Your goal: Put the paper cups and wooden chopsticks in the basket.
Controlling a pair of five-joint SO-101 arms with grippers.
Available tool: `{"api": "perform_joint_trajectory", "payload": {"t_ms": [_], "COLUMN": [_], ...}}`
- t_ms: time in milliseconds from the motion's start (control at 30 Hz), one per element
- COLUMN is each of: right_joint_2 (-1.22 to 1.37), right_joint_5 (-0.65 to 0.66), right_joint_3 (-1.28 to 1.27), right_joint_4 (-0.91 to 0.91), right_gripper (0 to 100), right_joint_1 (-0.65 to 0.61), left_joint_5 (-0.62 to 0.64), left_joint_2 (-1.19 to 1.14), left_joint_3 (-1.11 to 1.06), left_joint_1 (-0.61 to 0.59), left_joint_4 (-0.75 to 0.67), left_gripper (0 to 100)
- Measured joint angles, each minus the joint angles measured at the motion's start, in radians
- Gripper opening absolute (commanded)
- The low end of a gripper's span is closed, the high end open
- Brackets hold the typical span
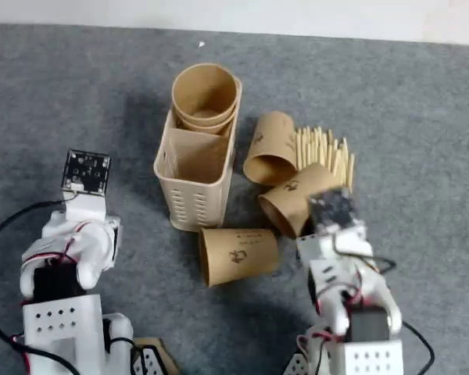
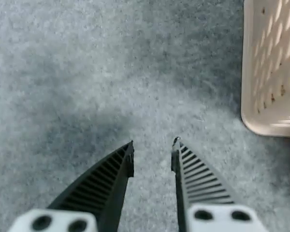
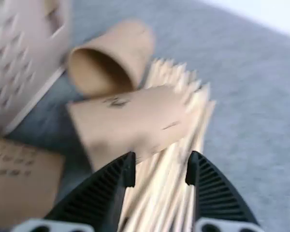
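From above, a basket [image 1: 195,183] stands on the table [image 1: 422,94], stacked paper cups [image 1: 205,94] upright in its far compartment, three more cups [image 1: 236,254] lying near it and the wooden chopsticks [image 1: 328,152]. Left wrist view: the left arm's jaws, narrowly parted, over table near the basket. Right wrist view: the right arm's jaws, parted, above the chopsticks.

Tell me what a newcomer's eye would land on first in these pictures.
A beige slotted basket stands mid-table, with stacked paper cups upright in its far compartment. Three tipped cups lie on their sides next to it, by a pile of wooden chopsticks. The right gripper hangs open above the chopsticks.
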State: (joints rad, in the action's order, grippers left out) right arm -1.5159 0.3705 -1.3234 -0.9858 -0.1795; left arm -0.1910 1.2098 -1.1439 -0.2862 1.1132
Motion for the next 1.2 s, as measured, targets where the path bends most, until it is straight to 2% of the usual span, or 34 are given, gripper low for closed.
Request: {"api": "perform_joint_trajectory", "payload": {"t_ms": [233, 367, 533, 800, 933, 1200], "right_joint_2": [0.425, 0.531, 0.551, 0.35, 0.302, 0.443], "right_joint_5": [0.0, 0.0, 0.0, -0.078, -0.08, -0.005], "right_joint_3": [0.089, 0.117, 0.123, 0.189, 0.169, 0.014], "right_joint_4": [0.163, 0.221, 0.229, -0.029, -0.044, 0.213], "right_gripper": [18.6, 18.6, 18.6, 18.6, 18.6, 18.6], "right_joint_1": [-0.106, -0.144, -0.18, -0.359, -0.351, -0.196], "left_joint_5": [0.0, 0.0, 0.0, 0.0, 0.0, 0.0], "left_joint_2": [-0.003, -0.003, -0.003, -0.003, -0.003, -0.003], "left_joint_3": [-0.044, -0.055, -0.055, -0.068, -0.068, -0.068], "left_joint_1": [0.0, 0.0, 0.0, 0.0, 0.0, 0.0], "left_joint_4": [-0.029, -0.044, -0.046, -0.052, -0.058, -0.061], "left_gripper": [16, 16, 16, 16, 16, 16]}}
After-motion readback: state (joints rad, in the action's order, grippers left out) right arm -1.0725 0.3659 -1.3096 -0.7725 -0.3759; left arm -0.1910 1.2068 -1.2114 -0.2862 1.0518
